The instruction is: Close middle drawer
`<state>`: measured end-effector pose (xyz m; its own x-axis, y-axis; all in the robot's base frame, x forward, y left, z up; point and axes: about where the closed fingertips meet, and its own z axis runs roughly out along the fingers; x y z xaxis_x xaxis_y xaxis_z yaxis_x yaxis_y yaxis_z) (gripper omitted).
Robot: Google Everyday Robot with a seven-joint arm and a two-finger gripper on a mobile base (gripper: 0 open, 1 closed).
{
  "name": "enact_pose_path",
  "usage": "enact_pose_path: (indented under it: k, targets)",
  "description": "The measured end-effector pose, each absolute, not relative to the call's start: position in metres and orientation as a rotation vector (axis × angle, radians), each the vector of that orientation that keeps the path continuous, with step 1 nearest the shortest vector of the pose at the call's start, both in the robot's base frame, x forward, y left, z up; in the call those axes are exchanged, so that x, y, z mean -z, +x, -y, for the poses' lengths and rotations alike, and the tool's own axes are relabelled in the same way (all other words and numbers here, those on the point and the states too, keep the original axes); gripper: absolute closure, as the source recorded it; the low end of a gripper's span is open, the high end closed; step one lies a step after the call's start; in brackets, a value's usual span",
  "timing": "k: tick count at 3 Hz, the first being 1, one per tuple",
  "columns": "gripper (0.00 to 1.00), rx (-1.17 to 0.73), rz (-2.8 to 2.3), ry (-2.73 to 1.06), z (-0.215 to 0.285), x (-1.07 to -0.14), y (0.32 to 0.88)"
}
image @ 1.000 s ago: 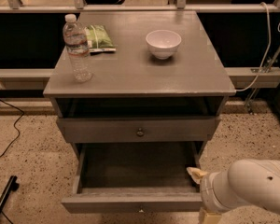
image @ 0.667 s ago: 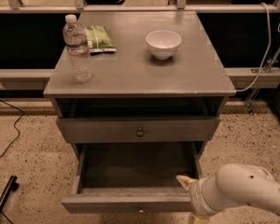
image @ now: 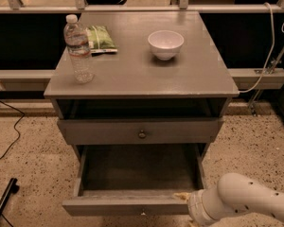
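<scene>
Camera view: middle drawer, pulled far out

Desk [image: 132, 72] top, left to right: water bottle [image: 78, 51], green packet [image: 100, 38], white bowl [image: 165, 44]. Below: middle drawer [image: 128, 204], claw [image: 183, 197] at the right end of its front's top edge. Claw opening: wide.

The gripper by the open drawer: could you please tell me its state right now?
Gripper: at the right end of the middle drawer front; open.

Single camera, high front, angled down at cabinet [image: 142, 74], mid-range; end effector [image: 183, 197] at view's lower right.
</scene>
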<state>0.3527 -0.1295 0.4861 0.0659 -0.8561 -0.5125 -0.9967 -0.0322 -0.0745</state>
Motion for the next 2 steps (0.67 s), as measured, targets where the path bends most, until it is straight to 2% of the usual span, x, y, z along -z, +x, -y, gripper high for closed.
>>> enact_pose_path:
  k: [2]
  targets:
    - [0.65,-0.567,-1.767,-1.967,0.099,-0.453,0.355]
